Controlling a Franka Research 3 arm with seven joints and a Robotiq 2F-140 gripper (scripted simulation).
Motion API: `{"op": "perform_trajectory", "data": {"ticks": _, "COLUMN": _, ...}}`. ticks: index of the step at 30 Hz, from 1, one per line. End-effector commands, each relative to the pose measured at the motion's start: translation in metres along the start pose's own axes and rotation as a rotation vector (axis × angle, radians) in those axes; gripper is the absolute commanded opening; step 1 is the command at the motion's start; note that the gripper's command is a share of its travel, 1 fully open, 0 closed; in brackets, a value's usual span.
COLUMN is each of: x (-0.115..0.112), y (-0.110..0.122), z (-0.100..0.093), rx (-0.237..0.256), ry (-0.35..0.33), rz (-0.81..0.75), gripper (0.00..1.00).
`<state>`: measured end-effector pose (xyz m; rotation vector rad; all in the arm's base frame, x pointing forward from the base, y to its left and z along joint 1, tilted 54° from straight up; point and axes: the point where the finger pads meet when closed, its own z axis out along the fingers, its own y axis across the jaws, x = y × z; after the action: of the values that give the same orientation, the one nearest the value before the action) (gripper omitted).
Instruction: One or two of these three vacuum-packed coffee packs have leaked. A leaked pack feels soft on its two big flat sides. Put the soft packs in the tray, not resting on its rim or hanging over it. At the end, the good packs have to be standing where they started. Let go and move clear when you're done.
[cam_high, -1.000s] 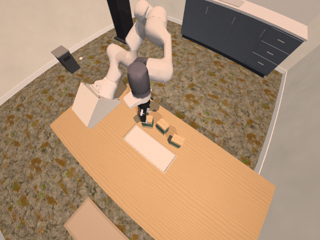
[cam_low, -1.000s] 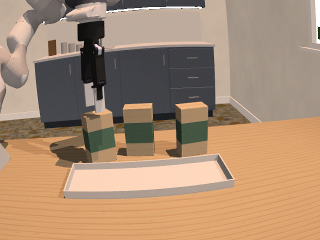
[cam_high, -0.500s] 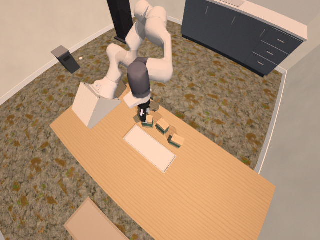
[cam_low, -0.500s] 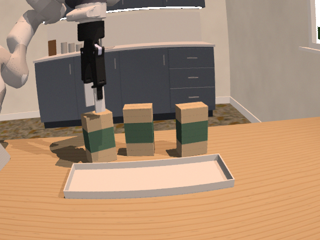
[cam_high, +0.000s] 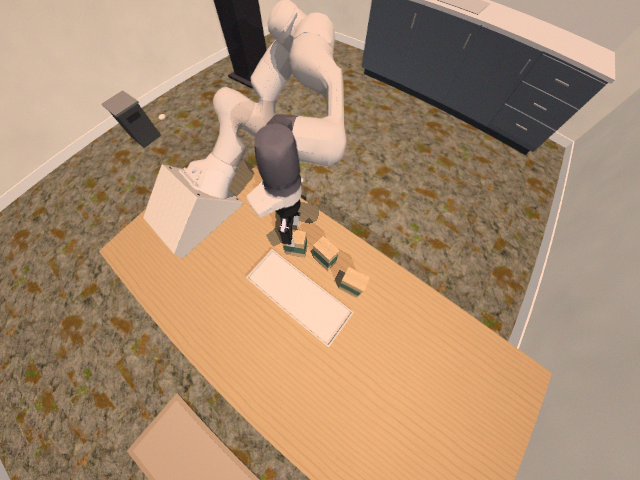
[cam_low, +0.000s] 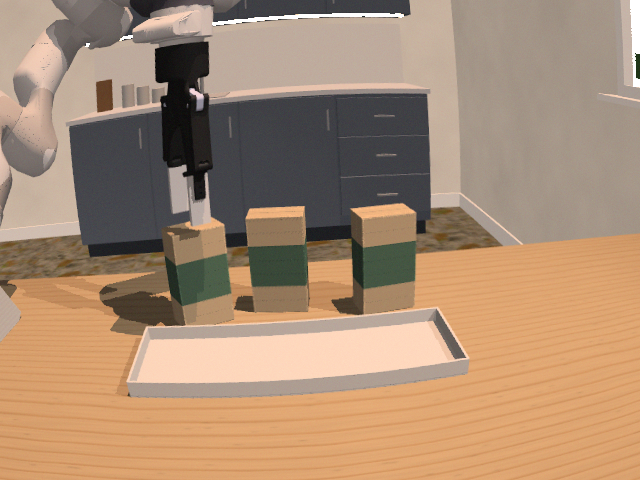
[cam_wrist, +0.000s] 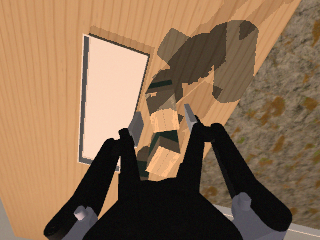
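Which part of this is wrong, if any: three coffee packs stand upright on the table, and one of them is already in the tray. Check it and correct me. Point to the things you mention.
The last part is wrong: the exterior view shows no pack in the tray (cam_high: 299, 297) (cam_low: 297, 353) (cam_wrist: 112, 95). The three coffee packs do stand upright on the table (cam_high: 413, 361) (cam_low: 516, 320) (cam_wrist: 45, 100), beside it.

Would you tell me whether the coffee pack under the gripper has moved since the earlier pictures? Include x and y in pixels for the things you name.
No; the leftmost coffee pack (cam_high: 295, 244) (cam_low: 199, 273) stands at the same spot behind the tray's (cam_high: 299, 297) (cam_low: 294, 356) left end.
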<state>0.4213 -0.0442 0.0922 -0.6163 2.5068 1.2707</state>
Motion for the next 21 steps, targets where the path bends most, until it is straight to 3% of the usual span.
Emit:
{"op": "perform_trajectory", "data": {"ticks": 1, "x": -0.0018, "y": -0.0012, "z": 0.0005, "rx": 0.002, "ry": -0.003, "rz": -0.001, "gripper": 0.55}}
{"op": "perform_trajectory", "data": {"ticks": 21, "x": -0.0019, "y": -0.0012, "z": 0.0059, "rx": 0.002, "ry": -0.003, "rz": -0.001, "gripper": 0.55}}
